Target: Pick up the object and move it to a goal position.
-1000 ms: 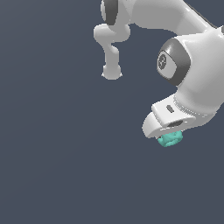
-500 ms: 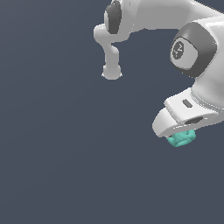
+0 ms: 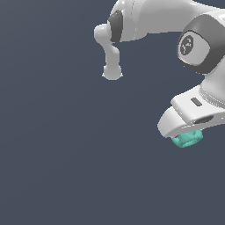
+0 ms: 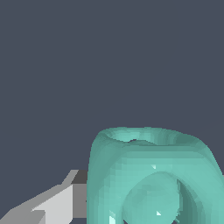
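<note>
Comparing with the frames a second earlier, the hand (image 3: 190, 132) is found shifted toward the exterior view's right. The object (image 3: 188, 139) is kept clamped beneath it, one finger (image 4: 65, 197) pressed alongside. Transport toward the goal is judged under way.

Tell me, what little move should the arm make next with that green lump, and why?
Probably carry on moving it, grip unchanged. The teal object sits tucked under the gripper, and in the wrist view it fills the lower right beside a finger, so it looks held. No goal marker shows in either view, so I cannot say which way.
</note>
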Action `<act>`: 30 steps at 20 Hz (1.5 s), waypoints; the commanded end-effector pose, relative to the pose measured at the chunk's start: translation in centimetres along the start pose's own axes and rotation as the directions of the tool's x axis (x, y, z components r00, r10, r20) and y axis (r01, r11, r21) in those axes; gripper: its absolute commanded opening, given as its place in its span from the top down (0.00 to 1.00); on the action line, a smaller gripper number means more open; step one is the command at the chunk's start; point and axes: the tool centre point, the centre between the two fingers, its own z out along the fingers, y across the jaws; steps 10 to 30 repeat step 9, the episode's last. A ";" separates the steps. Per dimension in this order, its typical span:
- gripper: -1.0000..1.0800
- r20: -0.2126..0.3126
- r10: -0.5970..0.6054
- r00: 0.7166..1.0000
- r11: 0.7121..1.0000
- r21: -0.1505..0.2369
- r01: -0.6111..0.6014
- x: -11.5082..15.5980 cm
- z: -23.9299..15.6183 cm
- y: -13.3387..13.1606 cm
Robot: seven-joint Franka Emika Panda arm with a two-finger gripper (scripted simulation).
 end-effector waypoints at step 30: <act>1.00 0.000 0.000 1.000 1.000 0.000 0.000 0.1 -0.2 -0.1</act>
